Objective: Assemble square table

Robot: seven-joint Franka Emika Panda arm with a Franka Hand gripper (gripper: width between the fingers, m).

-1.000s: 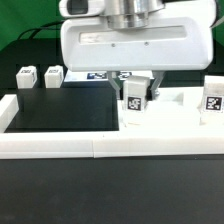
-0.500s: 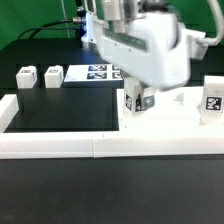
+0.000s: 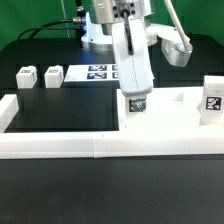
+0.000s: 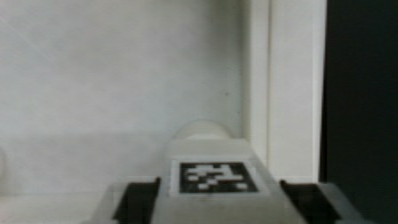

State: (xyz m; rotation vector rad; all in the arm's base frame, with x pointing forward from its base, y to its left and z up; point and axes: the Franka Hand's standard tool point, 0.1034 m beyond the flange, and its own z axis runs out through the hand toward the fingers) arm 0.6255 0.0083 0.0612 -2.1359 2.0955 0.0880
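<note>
The square tabletop slab (image 3: 172,118) lies flat inside the white rail, at the exterior view's right. My gripper (image 3: 136,104) is shut on a white tagged leg block (image 3: 137,101) that stands upright on the slab's near left corner. In the wrist view the leg (image 4: 217,165) sits between my dark fingers (image 4: 143,202), over the slab's white surface (image 4: 107,80) close to its edge. Two more leg blocks (image 3: 25,77) (image 3: 53,75) stand at the far left, and another leg block (image 3: 212,96) stands at the far right.
A long white border rail (image 3: 90,146) runs along the front and up the left side. The marker board (image 3: 100,72) lies at the back, by the robot base. Black table surface (image 3: 60,108) shows left of the slab.
My hand has turned about its vertical axis, from broadside to edge-on to the camera. The leg block has stayed at the same spot on the slab, still gripped.
</note>
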